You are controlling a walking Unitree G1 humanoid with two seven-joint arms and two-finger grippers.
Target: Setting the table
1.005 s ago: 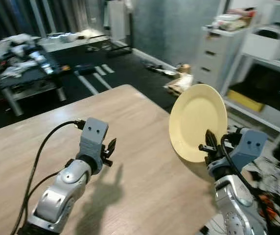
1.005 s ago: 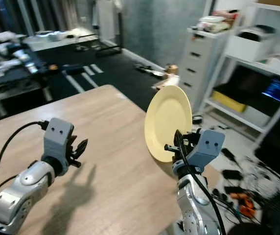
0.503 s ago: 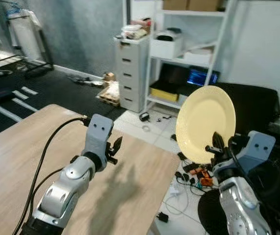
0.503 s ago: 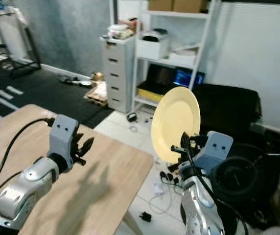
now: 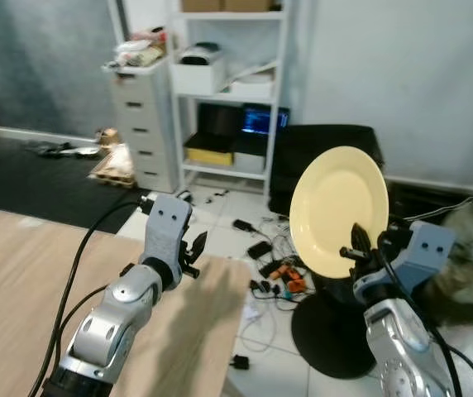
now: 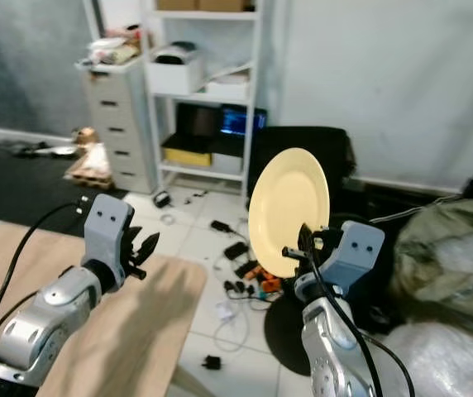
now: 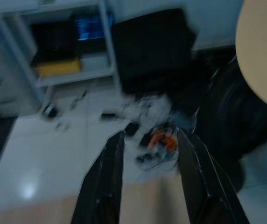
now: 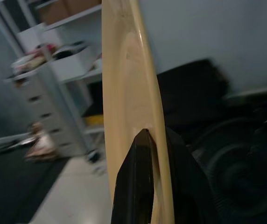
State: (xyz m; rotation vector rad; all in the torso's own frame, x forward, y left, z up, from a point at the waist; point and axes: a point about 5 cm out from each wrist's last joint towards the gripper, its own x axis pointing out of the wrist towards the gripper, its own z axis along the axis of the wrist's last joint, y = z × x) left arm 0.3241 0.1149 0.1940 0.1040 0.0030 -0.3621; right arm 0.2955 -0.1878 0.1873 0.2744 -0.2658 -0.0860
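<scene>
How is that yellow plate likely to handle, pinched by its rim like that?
The yellow plate looks rigid, holding its shape though the right gripper pinches only its lower rim. Its glossy surface suggests it may slip. Held upright on edge over hard floor tiles, it would probably chip or break if dropped.

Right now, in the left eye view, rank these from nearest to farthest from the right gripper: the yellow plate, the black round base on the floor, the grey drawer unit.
1. Yellow plate: clamped upright in the right gripper.
2. Black round base: on the floor just below.
3. Grey drawer unit: far off to the left, by the shelves.
</scene>
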